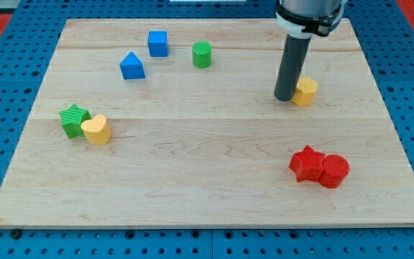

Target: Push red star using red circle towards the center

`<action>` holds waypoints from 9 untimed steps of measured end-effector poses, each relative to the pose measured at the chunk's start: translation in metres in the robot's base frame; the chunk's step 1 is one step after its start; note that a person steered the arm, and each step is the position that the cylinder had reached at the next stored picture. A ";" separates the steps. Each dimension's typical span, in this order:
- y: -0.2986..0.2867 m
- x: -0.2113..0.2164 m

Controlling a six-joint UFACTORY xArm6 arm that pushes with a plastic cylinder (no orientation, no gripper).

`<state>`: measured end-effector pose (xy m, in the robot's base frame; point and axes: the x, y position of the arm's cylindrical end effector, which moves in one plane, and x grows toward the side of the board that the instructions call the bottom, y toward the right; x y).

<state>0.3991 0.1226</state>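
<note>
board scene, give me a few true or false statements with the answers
1. The red circle touches the red star on the star's right in the view. True.
2. My tip rests against the red circle. False: it sits beside the yellow block, far from the red pair.
3. The green star and the yellow heart touch. True.
4. The green cylinder sits at the view's bottom. False: it is near the top, right of the blue cube.
5. The red star lies at the board's centre. False: it is at the lower right.
</note>
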 end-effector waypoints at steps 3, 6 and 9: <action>0.061 0.044; 0.139 0.138; 0.091 0.167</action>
<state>0.5662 0.2134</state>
